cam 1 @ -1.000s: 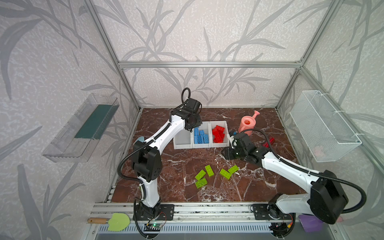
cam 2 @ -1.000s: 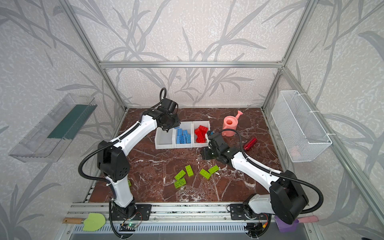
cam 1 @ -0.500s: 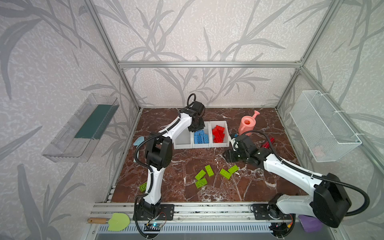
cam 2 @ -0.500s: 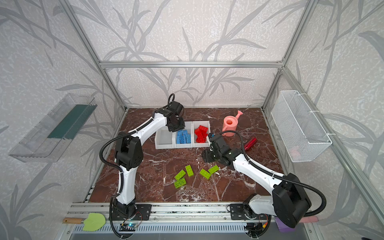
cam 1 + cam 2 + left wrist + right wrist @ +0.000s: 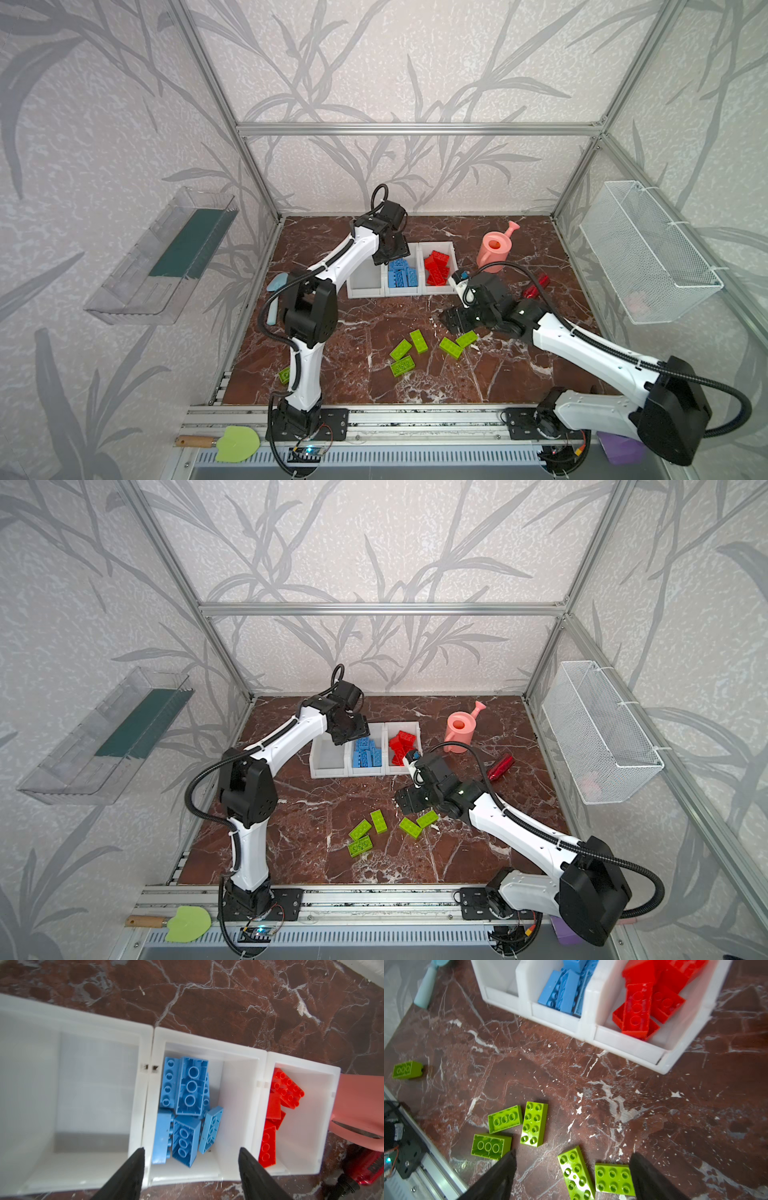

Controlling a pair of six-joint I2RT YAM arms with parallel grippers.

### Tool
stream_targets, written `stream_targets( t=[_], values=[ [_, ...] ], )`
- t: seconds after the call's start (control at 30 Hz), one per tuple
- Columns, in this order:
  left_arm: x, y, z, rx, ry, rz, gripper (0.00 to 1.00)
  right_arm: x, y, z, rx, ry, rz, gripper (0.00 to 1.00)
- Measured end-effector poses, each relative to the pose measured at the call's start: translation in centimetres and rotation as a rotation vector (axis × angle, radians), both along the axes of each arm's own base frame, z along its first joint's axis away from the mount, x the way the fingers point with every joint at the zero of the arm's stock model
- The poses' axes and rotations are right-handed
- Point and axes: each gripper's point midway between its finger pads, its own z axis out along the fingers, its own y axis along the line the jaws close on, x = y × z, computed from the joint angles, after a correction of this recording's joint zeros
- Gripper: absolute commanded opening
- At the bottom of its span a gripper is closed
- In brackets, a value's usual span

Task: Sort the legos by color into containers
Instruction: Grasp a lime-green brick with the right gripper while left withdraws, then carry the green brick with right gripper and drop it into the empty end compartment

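Low in the centre of both top views, the right gripper (image 5: 454, 324), the nearer one, hangs spread and empty just over two glossy lime-green studded bricks (image 5: 576, 1174) lying studs-up on the veined marble tabletop (image 5: 591, 1088). The nearer brick's long axis runs across the jaws' closing line. Higher up, the left gripper (image 5: 191, 1151), spread and empty, hovers over the blue-filled middle bin (image 5: 209, 1045); the white left bin (image 5: 83, 1022) is bare.

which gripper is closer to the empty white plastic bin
Left. The left gripper hovers over the blue-brick bin adjoining the empty white plastic bin; the right gripper is away over loose lime green bricks.
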Motion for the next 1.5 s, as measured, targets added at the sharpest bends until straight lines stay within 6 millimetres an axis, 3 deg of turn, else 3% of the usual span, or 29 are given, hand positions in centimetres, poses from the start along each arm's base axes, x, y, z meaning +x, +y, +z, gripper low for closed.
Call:
stream_targets(
  t=[0.2, 0.33, 0.47, 0.7, 0.93, 1.1, 1.5],
  values=[
    [-4.9, 3.5, 7.5, -0.016, -0.171, 0.026, 0.9, -1.6, 4.4, -1.2, -0.076, 0.018, 0.144, 0.93],
    [-8.7, 6.3, 10.0, -0.015, -0.261, 0.052, 0.96, -3.0, 7.2, -3.1, -0.144, 0.052, 0.23, 0.93],
    [-12.3, 9.1, 9.6, 0.018, -0.299, 0.083, 0.98, -3.4, 9.1, -5.1, -0.207, 0.098, 0.251, 0.91],
    [-16.3, 12.3, 9.8, 0.06, -0.374, 0.104, 0.99, -2.7, 8.4, -7.0, -0.253, 0.136, 0.138, 0.78],
    [-18.1, 13.7, 9.5, 0.099, -0.4, 0.092, 0.99, -2.7, 8.2, -8.9, -0.295, 0.16, 0.071, 0.69],
    [-19.0, 14.5, 9.1, 0.128, -0.413, 0.076, 0.99, -3.9, 8.5, -10.7, -0.337, 0.178, 0.055, 0.58],
    [-20.0, 15.2, 8.3, 0.149, -0.422, 0.063, 0.99, -4.5, 8.1, -12.0, -0.393, 0.194, 0.007, 0.31]
  ],
)
